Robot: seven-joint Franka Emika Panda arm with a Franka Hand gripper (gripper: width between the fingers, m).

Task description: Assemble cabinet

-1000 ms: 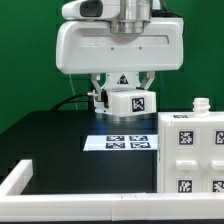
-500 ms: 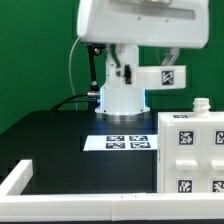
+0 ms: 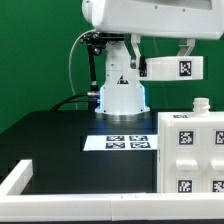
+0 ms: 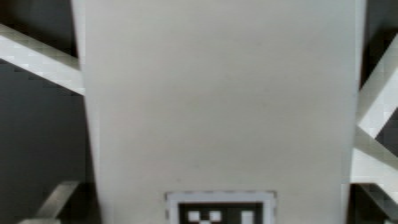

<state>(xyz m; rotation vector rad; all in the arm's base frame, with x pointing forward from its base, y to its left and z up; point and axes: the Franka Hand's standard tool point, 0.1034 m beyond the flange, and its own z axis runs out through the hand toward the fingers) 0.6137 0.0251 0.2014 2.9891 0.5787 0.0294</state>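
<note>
The cabinet body (image 3: 190,150), a large white box with several black-and-white tags, stands at the exterior view's lower right. My gripper (image 3: 137,62) is raised high above the table and is shut on a smaller white tagged cabinet piece (image 3: 175,67). That piece sticks out toward the exterior view's right, above the body and apart from it. In the wrist view the white piece (image 4: 214,100) fills most of the picture, with its tag (image 4: 222,208) at my gripper (image 4: 214,205). In the exterior view, only one finger is partly hidden behind the piece.
The marker board (image 3: 120,141) lies on the black table in front of the white robot base (image 3: 120,95). A white rail (image 3: 20,180) runs along the table's front left. A small white knob (image 3: 200,104) sits on top of the cabinet body.
The arm has risen from low over the marker board. The held white piece has gone up and toward the exterior view's right.
</note>
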